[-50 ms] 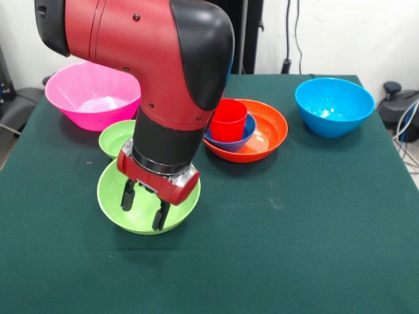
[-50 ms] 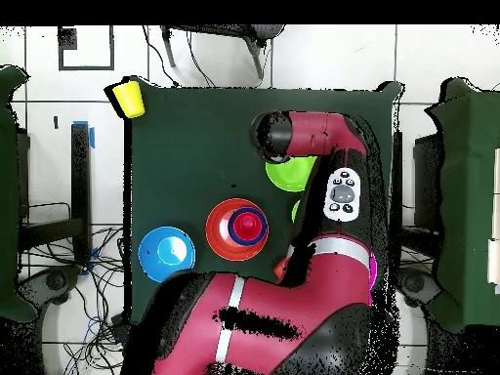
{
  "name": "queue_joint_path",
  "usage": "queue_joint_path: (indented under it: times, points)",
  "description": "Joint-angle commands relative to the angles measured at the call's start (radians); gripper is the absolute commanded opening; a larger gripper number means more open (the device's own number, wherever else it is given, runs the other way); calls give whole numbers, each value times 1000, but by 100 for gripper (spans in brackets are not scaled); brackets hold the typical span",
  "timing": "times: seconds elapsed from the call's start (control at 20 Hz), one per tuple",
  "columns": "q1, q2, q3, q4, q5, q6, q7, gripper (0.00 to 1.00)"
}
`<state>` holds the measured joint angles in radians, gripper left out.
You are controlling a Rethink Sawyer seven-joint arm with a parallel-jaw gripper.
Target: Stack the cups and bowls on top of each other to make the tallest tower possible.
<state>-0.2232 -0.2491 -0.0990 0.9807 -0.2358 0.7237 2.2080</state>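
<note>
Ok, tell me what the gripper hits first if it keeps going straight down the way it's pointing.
Most likely the inside of the large green bowl. The open gripper points down over it in the front view, with nothing visible between. How much gap remains above the bowl's floor is hard to judge.

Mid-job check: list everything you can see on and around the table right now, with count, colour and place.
Pink bowl: 1, table's far left corner in the front view.
Blue bowl: 1, light blue, far right.
Orange bowl: 1, centre, holds dark blue bowl with red cup inside.
Large green bowl: 1, near left, under gripper.
Small green bowl: 1, behind it.
Yellow cup: 1, table corner, overhead view.
Table: 1, green cloth.
Gripper: open, fingers inside large green bowl.
</note>
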Motion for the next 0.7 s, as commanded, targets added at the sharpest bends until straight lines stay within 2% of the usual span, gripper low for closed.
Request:
queue_joint_path:
  times: [0.05, 0.7]
  points:
    - [-7, -11, 120, 99, 24, -25, -29, 100]
    - [64, -19, 59, 67, 61, 39, 84, 100]
